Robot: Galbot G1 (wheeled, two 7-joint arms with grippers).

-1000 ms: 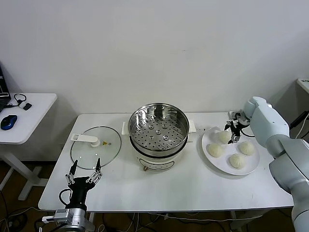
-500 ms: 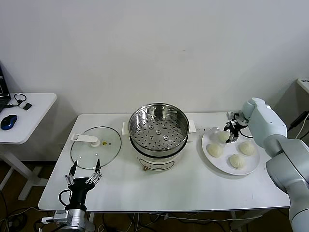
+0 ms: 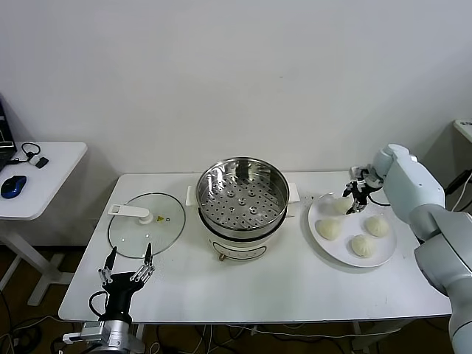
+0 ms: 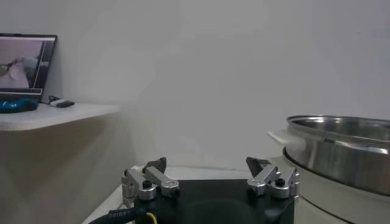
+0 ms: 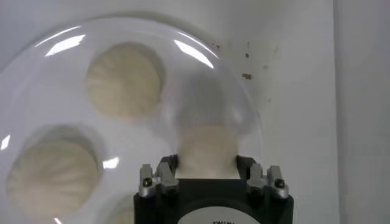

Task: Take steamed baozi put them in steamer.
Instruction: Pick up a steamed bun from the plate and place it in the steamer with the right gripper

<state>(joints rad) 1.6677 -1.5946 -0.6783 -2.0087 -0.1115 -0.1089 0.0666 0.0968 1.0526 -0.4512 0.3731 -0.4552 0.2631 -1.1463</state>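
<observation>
Glass lid (image 3: 144,234), flat and round with a white handle, lies near the bench's (image 3: 243,291) left edge. Just off the front-left corner, the left gripper (image 3: 128,259) hangs idle, its fingers spread wide and holding nothing. At the bench's middle stands the steamer (image 3: 243,203), shiny steel with a perforated tray on a white base. Toward the right edge, a glossy white plate (image 3: 337,252) carries smooth, domed, off-white steamed baozi (image 3: 329,228). The right gripper (image 3: 356,198) is closed around the rear bun (image 5: 207,149).
</observation>
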